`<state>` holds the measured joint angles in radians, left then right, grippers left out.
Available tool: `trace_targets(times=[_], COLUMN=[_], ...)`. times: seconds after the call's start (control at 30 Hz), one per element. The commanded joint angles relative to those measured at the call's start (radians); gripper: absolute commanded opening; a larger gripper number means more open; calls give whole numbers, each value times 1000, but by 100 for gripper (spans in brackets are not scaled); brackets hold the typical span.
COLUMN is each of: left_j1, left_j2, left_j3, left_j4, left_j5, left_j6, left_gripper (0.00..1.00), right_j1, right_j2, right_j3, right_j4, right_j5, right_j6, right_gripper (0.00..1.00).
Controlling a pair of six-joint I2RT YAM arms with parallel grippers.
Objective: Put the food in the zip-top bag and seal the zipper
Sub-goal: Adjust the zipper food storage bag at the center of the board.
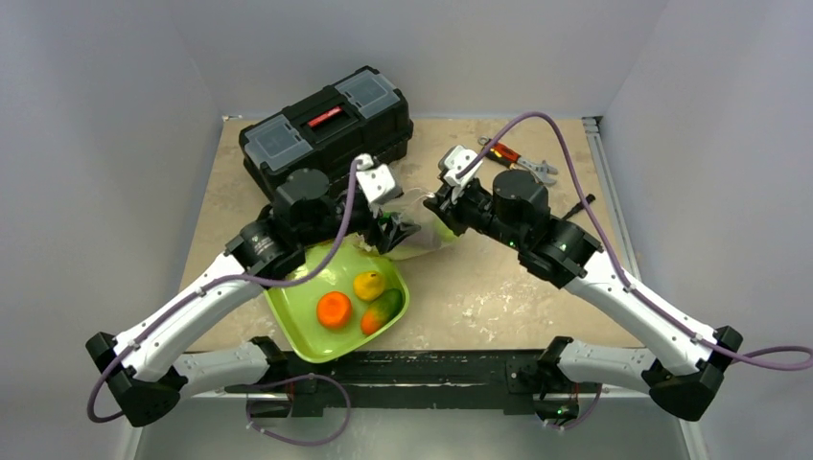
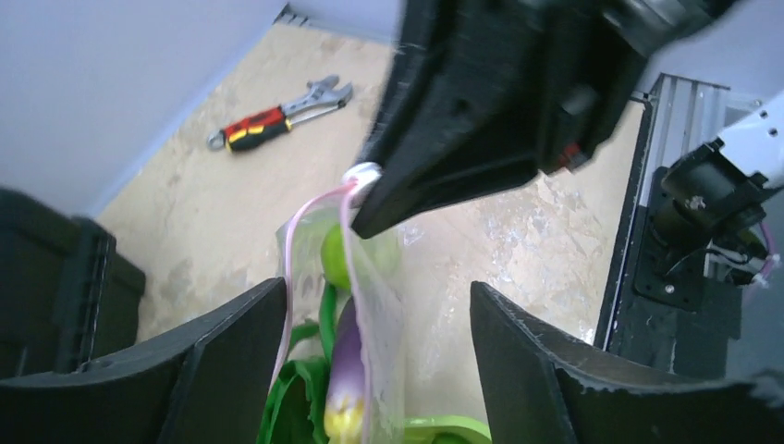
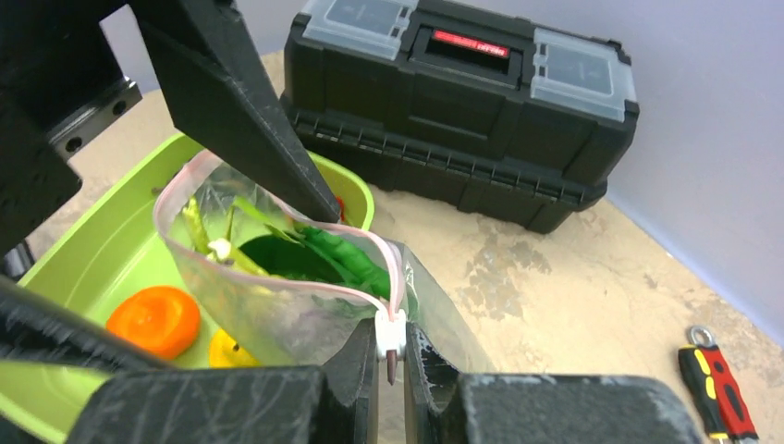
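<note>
The bag [image 3: 277, 305] hangs in the air just above the far right corner of the tray [image 1: 316, 353], near the middle of the bench. Its mouth gapes, and the pink zipper [image 2: 287, 250] loops open around the leafy greens [image 3: 305, 254], an eggplant [image 2: 347, 347] and a green apple [image 2: 335, 254] already inside. My right jaws are pressed together on the white slider [image 3: 390, 331] at the near end of that strip, and this carries the bag's weight. My left jaws are spread wide on either side of the bag, touching neither wall.

An orange [image 1: 334, 309], a yellow fruit [image 1: 369, 285] and a red-and-green one [image 1: 383, 307] lie in the tray, not yet bagged, but I judge sealing is the step in hand, not loading. To do it well, I should keep the right pinch firm and level so the mouth stays up. The left jaws should close on the bag's mouth by the zipper, to seal it. The slider can be drawn with the fruit still in the tray.
</note>
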<state>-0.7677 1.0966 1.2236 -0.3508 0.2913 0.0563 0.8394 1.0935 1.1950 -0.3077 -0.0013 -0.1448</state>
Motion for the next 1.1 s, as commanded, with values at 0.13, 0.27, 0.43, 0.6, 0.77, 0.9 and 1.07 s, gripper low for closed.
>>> trace_targets(times=[0.13,0.27,0.43,0.6,0.77,0.9,1.07], left_j1=[-68,-67,-67,-67,-67,-67,-70], left_j2=[-43,-23,-16,-4,-7,-28,-20], left_j3=[-102,-47,-71,-127,-154,-183,-186], left_j4=[274,175,145,189,229,255,229], left_j5=[44,52,127,138,80,28,63], left_j6=[330,437,477,493,496,495,483], left_gripper=[79,77,72,53,31,33,39], right_j1=[4,4,4,4,4,4,4], right_j2=[-16,-35,-27,-9,-5,0,11], right_j3=[106,86,91,111,114,113,128], right_j4=[-89,-104,-136,-169,-177,-179,-187], right_j5=[-93,-116,-128,-141,-152,-173,-179], right_j6=[-36,-80,-111,-139,-157,-161,-158], right_gripper=[0,0,0,0,0,0,0])
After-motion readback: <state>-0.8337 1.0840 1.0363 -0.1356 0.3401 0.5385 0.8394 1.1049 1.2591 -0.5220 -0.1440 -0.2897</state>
